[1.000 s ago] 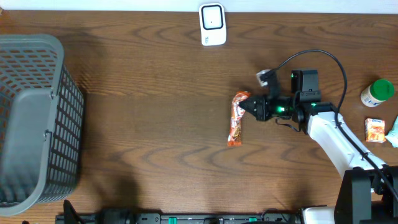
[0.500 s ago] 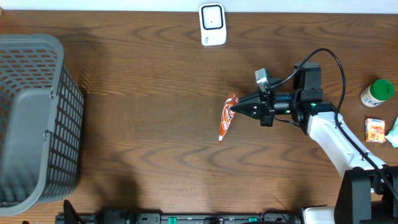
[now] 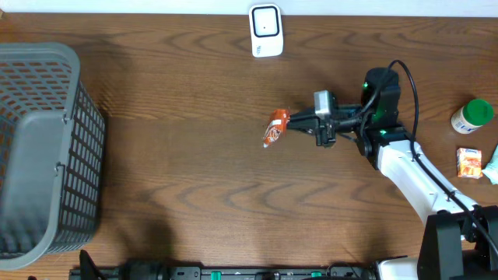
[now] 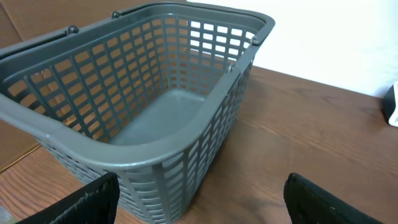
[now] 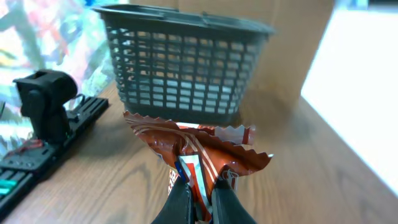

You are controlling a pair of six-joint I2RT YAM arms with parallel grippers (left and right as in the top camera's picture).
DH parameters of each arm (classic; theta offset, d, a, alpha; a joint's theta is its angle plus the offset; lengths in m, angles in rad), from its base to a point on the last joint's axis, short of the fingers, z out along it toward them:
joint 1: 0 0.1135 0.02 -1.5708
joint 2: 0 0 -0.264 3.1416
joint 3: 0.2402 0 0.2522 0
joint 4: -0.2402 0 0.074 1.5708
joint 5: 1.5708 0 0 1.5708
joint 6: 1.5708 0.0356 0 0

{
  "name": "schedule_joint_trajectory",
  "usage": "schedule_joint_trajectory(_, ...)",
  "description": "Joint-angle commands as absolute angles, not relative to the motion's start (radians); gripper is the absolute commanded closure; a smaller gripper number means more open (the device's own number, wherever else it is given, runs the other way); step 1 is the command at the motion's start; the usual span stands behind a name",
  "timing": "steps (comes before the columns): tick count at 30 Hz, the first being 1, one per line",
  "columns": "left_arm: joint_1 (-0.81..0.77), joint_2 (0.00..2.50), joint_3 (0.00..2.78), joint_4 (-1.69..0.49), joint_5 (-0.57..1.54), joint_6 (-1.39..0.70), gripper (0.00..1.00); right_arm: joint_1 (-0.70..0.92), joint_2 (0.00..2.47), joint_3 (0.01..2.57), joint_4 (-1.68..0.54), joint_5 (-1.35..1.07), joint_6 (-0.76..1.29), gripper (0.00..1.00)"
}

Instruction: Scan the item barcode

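The right pincer (image 3: 291, 122) is pressed together on the crimped end of an orange snack packet (image 3: 274, 129). The right wrist view shows the two dark fingers (image 5: 180, 202) squeezing the wrapper's seam from both sides, while the rest of the packet (image 5: 194, 147) fans out beyond the tips, crumpled, with a white and blue patch near the grip. No barcode can be made out on the side that shows. From overhead the packet sits out past the fingertips near the middle of the tabletop (image 3: 194, 179), a little toward the right edge, slanting toward the front. The white arm behind it runs back to the front right corner.

The left pincer (image 4: 199, 205) is spread wide. Its two black fingers (image 4: 84, 202) stand far apart at the lower corners of the left wrist view with nothing between them, and it faces a grey plastic basket (image 4: 143, 106).

A white scanner (image 3: 265, 31) stands at the back edge, well apart from the packet and straight behind it. The basket (image 3: 43, 148) fills the left edge. By the right edge are a green-capped bottle (image 3: 472, 115) and a small orange sachet (image 3: 468, 162), near each other.
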State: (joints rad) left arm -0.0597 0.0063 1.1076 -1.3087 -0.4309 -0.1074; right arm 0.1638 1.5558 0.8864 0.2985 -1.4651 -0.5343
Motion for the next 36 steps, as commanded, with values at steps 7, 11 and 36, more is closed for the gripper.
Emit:
schedule_joint_trajectory(7, -0.056, 0.009, 1.110, -1.309, -0.430, -0.110, 0.15, 0.192, 1.556, 0.888, 0.519, -1.561, -0.615, 0.99)
schedule_joint_trajectory(11, -0.056, 0.009, 1.110, -1.309, -0.430, -0.109, 0.15, 0.197, 1.556, 0.888, 0.728, -1.561, -0.517, 0.99)
schedule_joint_trajectory(36, -0.056, 0.009, 1.110, -1.309, -0.429, -0.109, 0.15, 0.255, 1.777, 0.883, 0.187, -1.561, -0.756, 0.99)
